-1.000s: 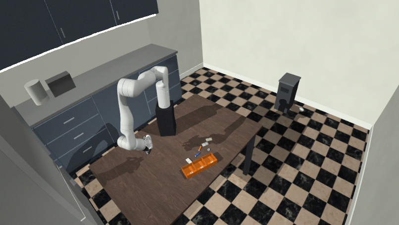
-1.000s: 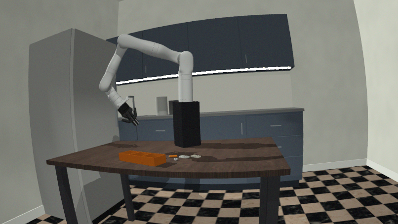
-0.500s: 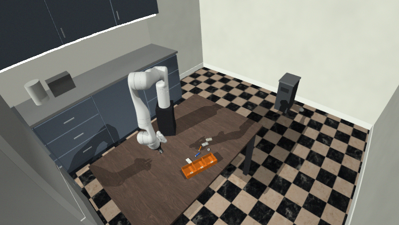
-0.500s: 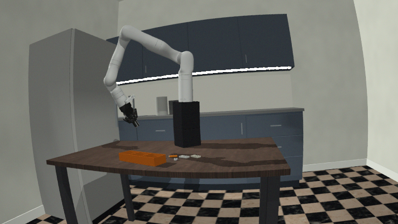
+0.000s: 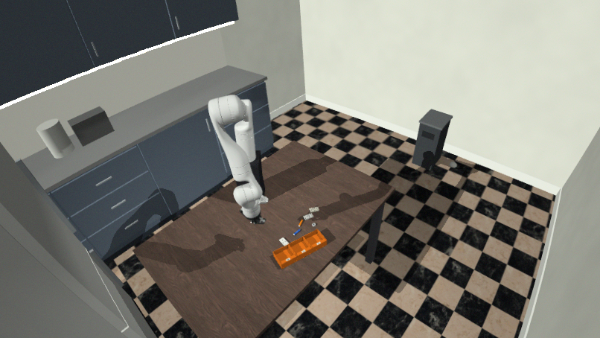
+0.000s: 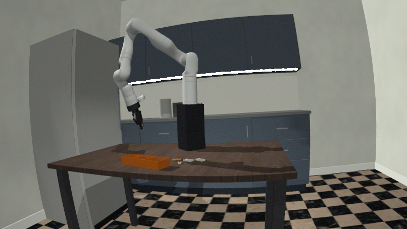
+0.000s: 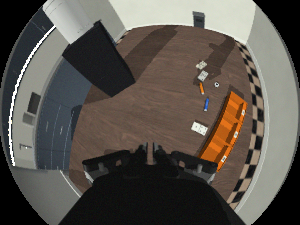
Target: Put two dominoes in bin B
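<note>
Three white dominoes lie on the dark wooden table [image 5: 201, 272] [image 6: 242, 170] [image 7: 133, 115]. Two lie close together, one [image 5: 313, 209] [image 6: 200, 159] [image 7: 202, 64] behind the other [image 5: 307, 217] [image 6: 188, 160] [image 7: 202, 78]. The third [image 5: 283, 240] [image 7: 198, 127] lies right beside the orange three-compartment bin tray [image 5: 293, 257] [image 6: 142, 163] [image 7: 219, 135]. I cannot read its letter marks, and its compartments look empty. My gripper [image 5: 256, 220] [image 6: 141, 127] [image 7: 150, 147] is nearly shut with nothing between its fingers. It hangs high above the table, well to the side of the tray and the dominoes.
An orange marker [image 5: 300, 221] [image 6: 176, 159] [image 7: 201, 87], a blue pen [image 5: 297, 231] [image 7: 207, 103] and a small grey nut [image 5: 313, 224] [image 6: 179, 163] [image 7: 217, 84] lie between the dominoes and the tray. The arm's black pedestal [image 5: 257, 167] [image 6: 190, 125] [image 7: 100, 62] stands at the table's back edge.
</note>
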Available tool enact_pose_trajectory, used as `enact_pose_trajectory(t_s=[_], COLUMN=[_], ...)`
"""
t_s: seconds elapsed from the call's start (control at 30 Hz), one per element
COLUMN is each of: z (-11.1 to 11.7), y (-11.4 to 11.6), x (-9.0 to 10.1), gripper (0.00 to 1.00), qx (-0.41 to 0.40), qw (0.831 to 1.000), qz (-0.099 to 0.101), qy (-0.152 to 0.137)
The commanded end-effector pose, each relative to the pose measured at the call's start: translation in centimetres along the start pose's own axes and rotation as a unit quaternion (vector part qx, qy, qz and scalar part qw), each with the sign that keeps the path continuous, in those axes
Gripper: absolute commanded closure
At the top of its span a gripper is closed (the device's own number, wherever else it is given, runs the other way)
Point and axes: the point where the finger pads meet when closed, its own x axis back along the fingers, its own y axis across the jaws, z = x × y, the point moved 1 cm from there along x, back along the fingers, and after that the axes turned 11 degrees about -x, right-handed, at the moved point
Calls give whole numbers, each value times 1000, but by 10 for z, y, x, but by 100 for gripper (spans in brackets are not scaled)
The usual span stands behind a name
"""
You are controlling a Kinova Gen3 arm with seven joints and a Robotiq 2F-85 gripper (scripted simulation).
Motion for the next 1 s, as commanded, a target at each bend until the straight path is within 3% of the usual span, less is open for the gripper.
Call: enact_pose_trajectory(t_s=[0.0, 0.13, 0.3, 0.43, 0.5, 0.63, 0.7, 0.83, 0.9, 0.97], z=[21, 25, 50, 78, 78, 109, 109, 140, 143, 159], y=[16, 19, 37, 53, 53, 67, 67, 78, 79, 82], x=[9, 9, 14, 18, 18, 22, 22, 26, 26, 28], gripper=[91, 91, 91, 91, 91, 91, 91, 91, 91, 91], qx=[58, 77, 168, 257, 257, 346, 346, 433, 433, 475], qw=[998, 996, 984, 962, 962, 930, 930, 889, 889, 865], qz=[-5, -7, -17, -27, -27, -37, -37, -47, -47, -52], qy=[-24, -31, -62, -91, -91, -118, -118, -142, -142, -154])
